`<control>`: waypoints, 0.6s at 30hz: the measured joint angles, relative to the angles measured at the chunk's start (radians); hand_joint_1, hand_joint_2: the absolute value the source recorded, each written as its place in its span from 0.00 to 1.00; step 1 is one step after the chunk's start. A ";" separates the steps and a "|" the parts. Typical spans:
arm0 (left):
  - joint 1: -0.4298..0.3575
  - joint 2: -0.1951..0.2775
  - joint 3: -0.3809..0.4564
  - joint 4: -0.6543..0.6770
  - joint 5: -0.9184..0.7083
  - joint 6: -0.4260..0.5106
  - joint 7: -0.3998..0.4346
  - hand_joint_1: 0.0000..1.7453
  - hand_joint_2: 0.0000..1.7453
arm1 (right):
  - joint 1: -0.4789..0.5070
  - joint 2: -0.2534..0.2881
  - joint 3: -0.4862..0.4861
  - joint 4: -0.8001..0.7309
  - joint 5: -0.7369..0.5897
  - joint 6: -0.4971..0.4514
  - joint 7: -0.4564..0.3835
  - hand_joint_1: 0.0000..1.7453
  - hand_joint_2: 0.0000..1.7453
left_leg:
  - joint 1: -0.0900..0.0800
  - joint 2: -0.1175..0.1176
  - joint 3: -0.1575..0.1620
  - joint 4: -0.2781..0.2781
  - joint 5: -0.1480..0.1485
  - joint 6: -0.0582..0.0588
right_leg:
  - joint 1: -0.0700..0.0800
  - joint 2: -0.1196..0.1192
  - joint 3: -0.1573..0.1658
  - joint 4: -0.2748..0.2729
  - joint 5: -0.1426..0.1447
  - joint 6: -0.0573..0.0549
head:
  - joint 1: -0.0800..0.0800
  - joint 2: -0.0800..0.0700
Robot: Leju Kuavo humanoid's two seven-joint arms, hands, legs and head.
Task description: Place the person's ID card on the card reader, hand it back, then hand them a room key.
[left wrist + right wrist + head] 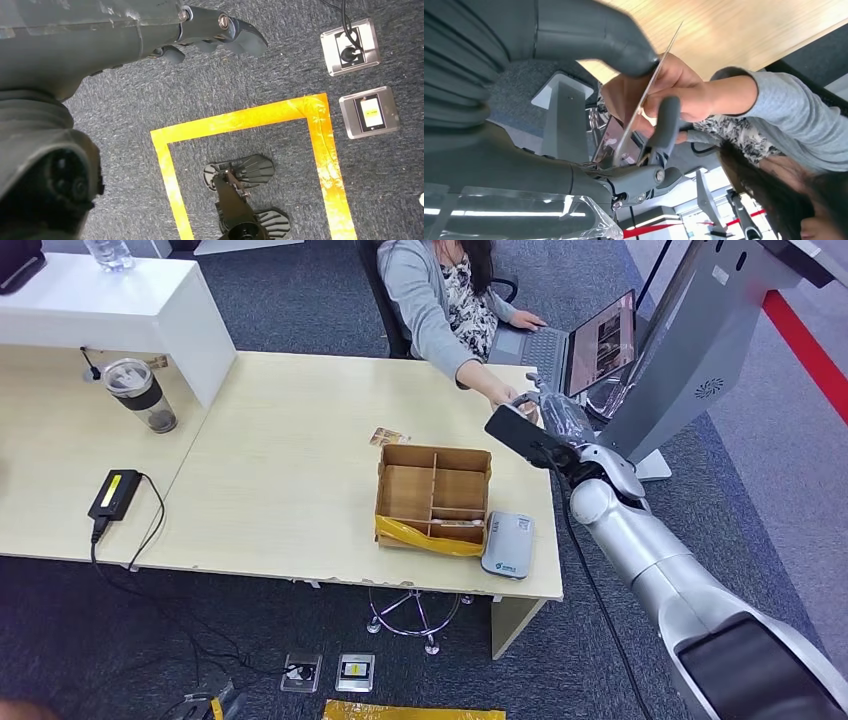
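ID card (650, 90), seen edge-on, face unreadable, pinched between right hand (644, 100) thumb and finger, touching person's hand (674, 92) at table's two o'clock edge. Left hand (200, 30) empty, fingers loosely apart, over carpet. Card reader (508, 544) at five o'clock beside cardboard box (433, 498).

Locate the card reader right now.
In the head view the card reader lies on the table near its front right corner, right beside the cardboard organizer box.
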 joint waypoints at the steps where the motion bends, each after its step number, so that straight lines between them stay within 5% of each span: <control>1: 0.001 0.000 0.000 0.000 0.001 0.000 0.000 0.00 0.00 | 0.000 0.005 0.000 0.003 0.001 -0.002 -0.002 0.00 0.00 | 0.000 0.000 0.000 0.000 0.000 0.000 | 0.000 0.000 0.000 0.000 0.000 0.000 | 0.000 0.000; 10: 0.018 0.002 0.000 0.000 0.010 0.003 -0.003 0.00 0.00 | 0.000 0.013 0.000 0.010 0.032 -0.015 0.004 0.00 0.00 | 0.000 0.000 0.000 0.000 0.000 0.000 | 0.000 0.000 0.000 0.000 0.000 0.000 | 0.000 0.000; 18: 0.040 0.012 0.001 0.000 0.014 0.004 -0.025 0.00 0.00 | 0.040 -0.071 -0.013 -0.139 0.042 0.074 0.098 0.00 0.00 | 0.000 0.000 0.001 0.001 0.000 0.000 | 0.000 0.000 0.000 -0.001 0.000 0.000 | 0.000 0.000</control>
